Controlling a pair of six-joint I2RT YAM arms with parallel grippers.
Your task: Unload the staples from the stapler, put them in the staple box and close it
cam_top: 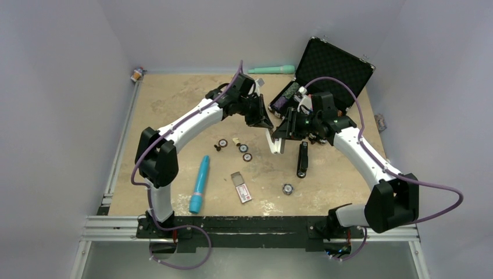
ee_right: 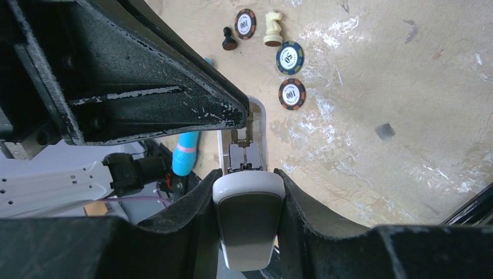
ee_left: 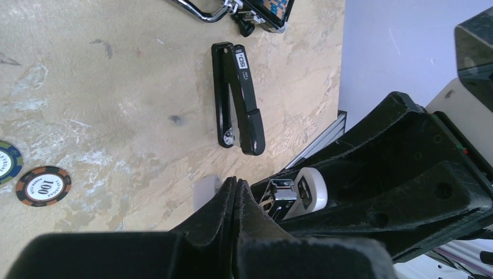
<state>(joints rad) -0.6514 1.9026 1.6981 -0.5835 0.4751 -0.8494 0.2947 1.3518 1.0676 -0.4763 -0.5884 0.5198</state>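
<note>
**Top external view: slim black stapler (cam_top: 302, 160) lies on the table as both arms meet at a white stapler (cam_top: 275, 143)**

The long black stapler rests on the mottled tan tabletop (cam_top: 174, 99), right of centre. It sits just below the right arm's wrist and apart from both grippers. From the left wrist camera, a white label at one end of the stapler reads "SDI".

The right gripper (ee_right: 248, 177) is clamped on the grey-topped white stapler, one finger on each side. A bright metal channel shows at the stapler's free end. The left gripper (ee_left: 235, 185) has its fingers pressed together with no gap, the tips right at that metal end. Whether they pinch anything thin cannot be told.

Orange-and-black poker chips (ee_right: 292, 93) nearby are printed "100". A blue-rimmed chip (ee_right: 289, 57) lies between two of them, and a black chess pawn (ee_right: 228, 39) and a cream chess knight (ee_right: 271, 29) lie close by.

A blue cylindrical tube (cam_top: 199, 184) lies nearer the left arm's base. Beside it is a small open box with a red label (cam_top: 241, 189), whose writing is too small to read. An open black foam-lined case (cam_top: 334, 70) stands at the far right.
</note>
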